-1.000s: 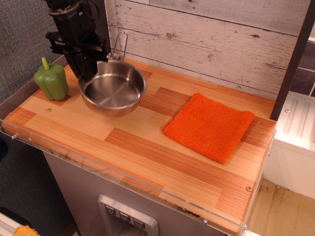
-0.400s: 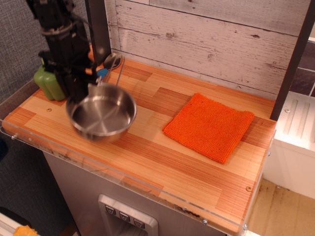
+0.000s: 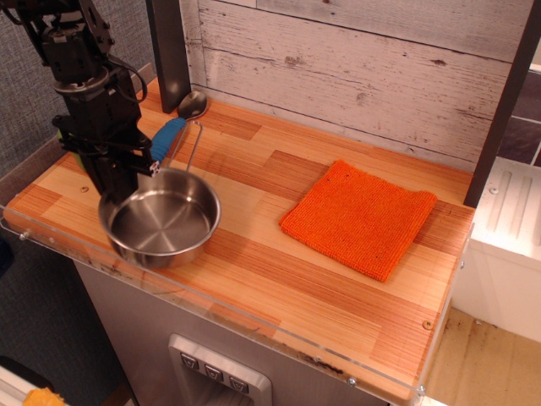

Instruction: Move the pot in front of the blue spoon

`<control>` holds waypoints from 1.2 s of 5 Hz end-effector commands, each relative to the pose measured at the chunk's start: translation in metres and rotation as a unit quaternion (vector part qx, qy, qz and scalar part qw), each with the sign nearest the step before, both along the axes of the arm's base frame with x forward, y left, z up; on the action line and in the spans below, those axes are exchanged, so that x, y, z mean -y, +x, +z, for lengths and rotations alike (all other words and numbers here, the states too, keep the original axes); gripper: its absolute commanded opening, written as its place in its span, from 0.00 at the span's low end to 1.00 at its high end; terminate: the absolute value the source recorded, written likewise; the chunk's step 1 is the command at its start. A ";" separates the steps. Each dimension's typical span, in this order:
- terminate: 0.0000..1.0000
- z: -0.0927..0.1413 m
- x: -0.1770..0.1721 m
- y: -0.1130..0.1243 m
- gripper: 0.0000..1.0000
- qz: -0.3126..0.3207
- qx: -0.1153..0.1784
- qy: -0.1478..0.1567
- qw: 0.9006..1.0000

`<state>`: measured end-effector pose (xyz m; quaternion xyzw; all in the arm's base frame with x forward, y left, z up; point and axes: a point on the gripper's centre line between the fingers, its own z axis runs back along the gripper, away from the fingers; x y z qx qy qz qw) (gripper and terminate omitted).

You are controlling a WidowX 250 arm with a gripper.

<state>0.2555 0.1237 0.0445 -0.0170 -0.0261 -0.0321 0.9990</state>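
claw (image 3: 127, 173): my claw's clamped on the left rim of the steel pot (image 3: 161, 224), looks held just off the tabletop (image 3: 279, 279)

pot: sits toward the near edge, in front of the blue spoon (image 3: 173, 127)

spoon: right behind the pot, bowl pointing at the back wall

risk: pot's pretty close to the tabletop's front edge; a sloppy release could tip it over the lip

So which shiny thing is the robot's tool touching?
The pot, the round steel one at the counter's front edge. The tool grips its rim; the blue spoon lies untouched behind.
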 end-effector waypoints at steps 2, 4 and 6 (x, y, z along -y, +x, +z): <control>0.00 0.017 -0.009 0.009 0.00 0.022 0.033 0.004 0.999; 0.00 0.021 -0.010 0.006 1.00 0.019 0.024 -0.007 1.000; 0.00 0.035 -0.019 0.004 1.00 0.032 0.036 -0.007 0.999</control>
